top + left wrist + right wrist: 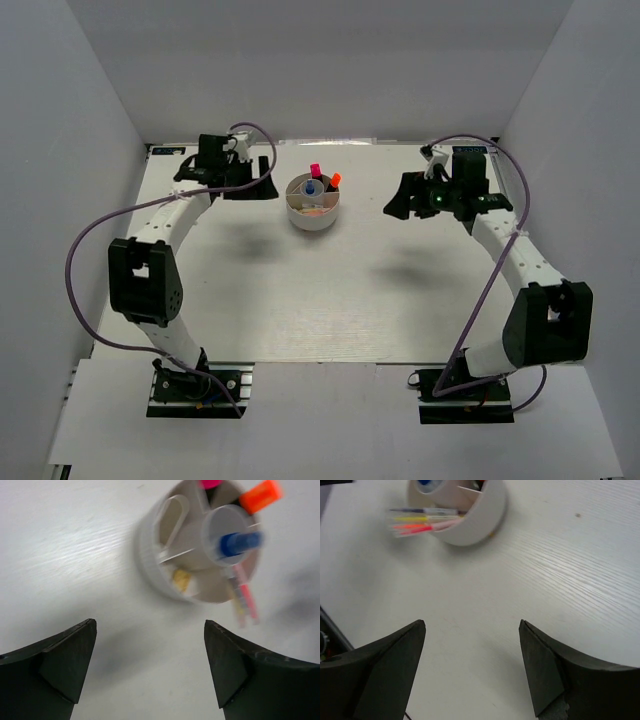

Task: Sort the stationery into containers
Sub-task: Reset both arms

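Note:
The round white tub (pixel 313 216) stands at the back middle of the table with the stationery in it. In the left wrist view the tub (pixel 146 545) holds an orange-capped highlighter (pixel 260 495), a pink cap (pixel 210 483), a blue-capped bottle (pixel 240 542), thin pens (pixel 244 597) leaning over the rim, and a beige eraser (pixel 181 579). My left gripper (pixel 268 178) (pixel 150 623) hangs open and empty just left of the tub. To the tub's right, a short gap away, my right gripper (pixel 397 195) (pixel 472 622) is open and empty. It sees the tub's wall (pixel 480 520) and the pens (pixel 422 521).
White walls close in the table at the back and on both sides. Purple cables loop off both arms. The arm bases (pixel 195 385) (pixel 465 385) are bolted at the near edge.

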Controlling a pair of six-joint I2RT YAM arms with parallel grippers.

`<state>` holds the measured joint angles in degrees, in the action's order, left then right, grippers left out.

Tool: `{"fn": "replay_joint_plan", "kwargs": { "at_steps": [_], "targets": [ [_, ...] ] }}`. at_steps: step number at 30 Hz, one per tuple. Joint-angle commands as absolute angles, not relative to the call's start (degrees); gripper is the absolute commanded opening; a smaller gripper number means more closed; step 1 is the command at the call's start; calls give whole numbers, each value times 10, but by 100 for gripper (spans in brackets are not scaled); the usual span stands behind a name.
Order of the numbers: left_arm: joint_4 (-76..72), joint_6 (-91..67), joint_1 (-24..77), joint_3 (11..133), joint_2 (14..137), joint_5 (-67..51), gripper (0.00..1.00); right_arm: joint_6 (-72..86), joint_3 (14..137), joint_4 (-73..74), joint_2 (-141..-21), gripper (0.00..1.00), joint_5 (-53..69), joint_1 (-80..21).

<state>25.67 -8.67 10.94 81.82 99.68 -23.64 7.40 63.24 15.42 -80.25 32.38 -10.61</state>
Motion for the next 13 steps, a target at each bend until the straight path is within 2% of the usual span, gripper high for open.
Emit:
{"fn": "replay_joint_plan", "kwargs": {
  "at_steps": [1,4,8,13],
  "targets": [
    [386,-58,71,829,957,-138,98,8,692,232,-851,82,255,-69],
    [424,-46,45,828,975,-103,98,-60,723,269,-893,84,208,-39],
    [394,-22,12,782,958,-84,98,-123,722,258,-919,88,127,-15],
    [392,-17,7,778,974,-64,98,-140,724,254,-947,88,108,18]
  ]
}}
